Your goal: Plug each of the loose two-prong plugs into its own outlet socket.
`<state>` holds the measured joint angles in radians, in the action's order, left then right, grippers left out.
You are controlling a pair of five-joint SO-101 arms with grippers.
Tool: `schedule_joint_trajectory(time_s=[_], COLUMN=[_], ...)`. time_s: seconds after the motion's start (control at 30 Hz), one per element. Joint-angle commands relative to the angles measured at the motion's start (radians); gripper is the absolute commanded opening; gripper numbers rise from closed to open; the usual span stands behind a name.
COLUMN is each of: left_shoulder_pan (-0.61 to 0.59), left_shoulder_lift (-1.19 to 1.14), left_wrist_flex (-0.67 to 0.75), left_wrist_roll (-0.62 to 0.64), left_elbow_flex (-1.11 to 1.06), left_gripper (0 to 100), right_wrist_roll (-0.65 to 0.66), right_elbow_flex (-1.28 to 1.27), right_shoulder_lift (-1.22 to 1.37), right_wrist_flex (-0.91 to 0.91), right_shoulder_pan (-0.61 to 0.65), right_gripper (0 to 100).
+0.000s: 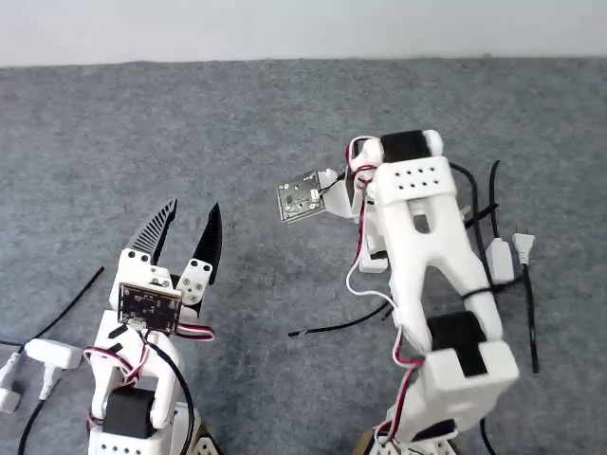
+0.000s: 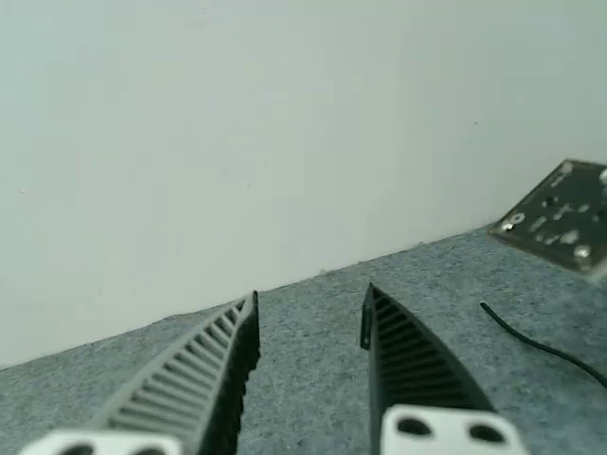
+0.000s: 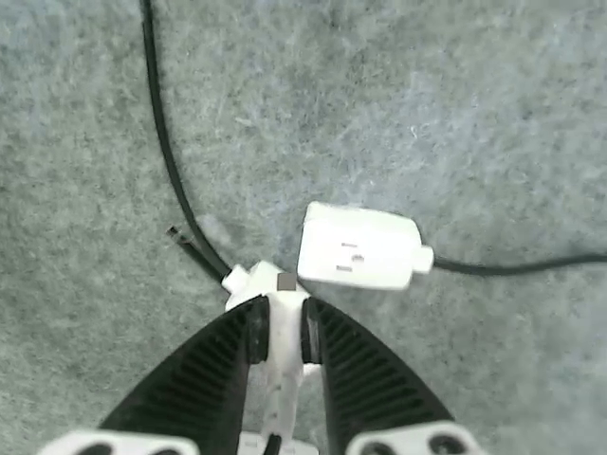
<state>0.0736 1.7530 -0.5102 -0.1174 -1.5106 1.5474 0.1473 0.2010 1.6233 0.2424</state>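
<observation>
The right gripper is closed to a narrow gap on a white two-prong plug. The plug's long axis runs along the fingers and its nose points out past the fingertips. The nose sits just beside one corner of the white outlet socket. The socket lies flat on the grey carpet with its slotted face up, its long axis crosswise to the plug and its cord leaving the far end. A black cable runs past the plug.

A second plug lies on the carpet beside the right arm, prongs pointing towards the far wall.

The left gripper is raised off the carpet, partly open and holding nothing.
</observation>
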Motion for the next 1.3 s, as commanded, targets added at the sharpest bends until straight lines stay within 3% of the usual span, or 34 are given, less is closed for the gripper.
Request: schedule_joint_trajectory(time_s=[0.0, 0.47, 1.27], left_shoulder_pan=[0.003, 0.005, 0.009], left_shoulder_lift=[0.006, 0.008, 0.008], left_wrist_flex=[0.028, 0.028, 0.029], left_wrist_roll=[-0.011, -0.011, -0.011], left_elbow_flex=[0.005, 0.002, -0.007], left_gripper=[19, 19, 19], right_wrist_roll=[0.011, 0.011, 0.008], right_elbow_flex=[0.057, 0.057, 0.058], right_shoulder_lift=[0.024, 0.131, 0.124], right_wrist_flex=[-0.054, -0.199, -0.104], right_shoulder_pan=[-0.015, -0.035, -0.033], right_gripper=[0.9, 0.9, 0.9])
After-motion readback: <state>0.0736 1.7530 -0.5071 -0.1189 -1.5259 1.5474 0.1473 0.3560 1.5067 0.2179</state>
